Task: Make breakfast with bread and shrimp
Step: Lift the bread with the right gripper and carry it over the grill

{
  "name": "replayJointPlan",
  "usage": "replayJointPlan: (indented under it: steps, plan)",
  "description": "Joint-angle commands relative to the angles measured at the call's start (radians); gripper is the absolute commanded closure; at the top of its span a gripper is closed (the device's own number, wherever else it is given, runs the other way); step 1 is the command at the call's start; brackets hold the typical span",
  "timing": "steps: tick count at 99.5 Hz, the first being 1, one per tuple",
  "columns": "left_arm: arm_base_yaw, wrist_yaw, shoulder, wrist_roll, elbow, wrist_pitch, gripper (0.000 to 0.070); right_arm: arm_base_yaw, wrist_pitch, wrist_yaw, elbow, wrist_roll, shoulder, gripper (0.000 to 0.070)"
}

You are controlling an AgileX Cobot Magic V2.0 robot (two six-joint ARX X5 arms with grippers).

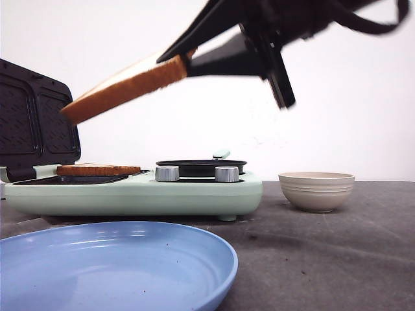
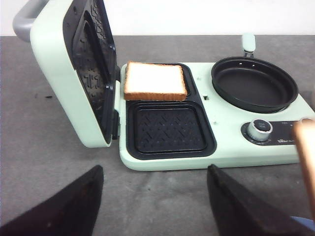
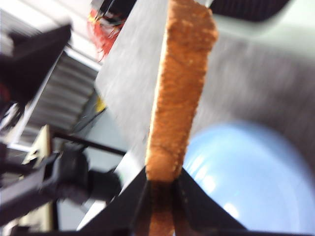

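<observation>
One slice of bread (image 1: 123,87) hangs tilted in the air above the breakfast machine, pinched at its crust by my right gripper (image 1: 185,63), which is shut on it. The right wrist view shows that slice (image 3: 179,88) edge-on between the fingers (image 3: 165,184). A second slice (image 2: 155,81) lies flat in the far sandwich compartment, low in the front view (image 1: 97,170). The near compartment (image 2: 170,130) is bare. My left gripper (image 2: 155,206) hovers open over the table in front of the machine, holding nothing. No shrimp is in view.
The mint-green machine (image 1: 130,194) has its lid (image 1: 35,123) standing open at the left and a black pan (image 2: 253,83) on its right side. A blue plate (image 1: 117,265) lies at the front. A beige bowl (image 1: 316,191) stands to the right, its inside hidden.
</observation>
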Motion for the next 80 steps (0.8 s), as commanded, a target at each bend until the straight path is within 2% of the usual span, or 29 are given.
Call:
replayJointPlan:
  steps: [1,20,60,80]
  plan:
    - [-0.001,-0.006,0.001,0.008,0.005,0.012,0.0347,-0.007,-0.048,-0.005,0.085,-0.094,0.05,0.07]
    - [-0.001,-0.007,0.001,0.008,0.005,0.014,0.0346,-0.021,-0.11,-0.037,0.287,-0.138,0.204,0.07]
    - [-0.001,-0.058,0.001,-0.002,0.005,0.018,0.0347,-0.021,-0.114,-0.084,0.675,-0.111,0.572,0.07]
    - [-0.001,-0.092,0.001,-0.004,0.005,0.019,0.0347,-0.021,-0.142,-0.093,0.803,-0.106,0.71,0.07]
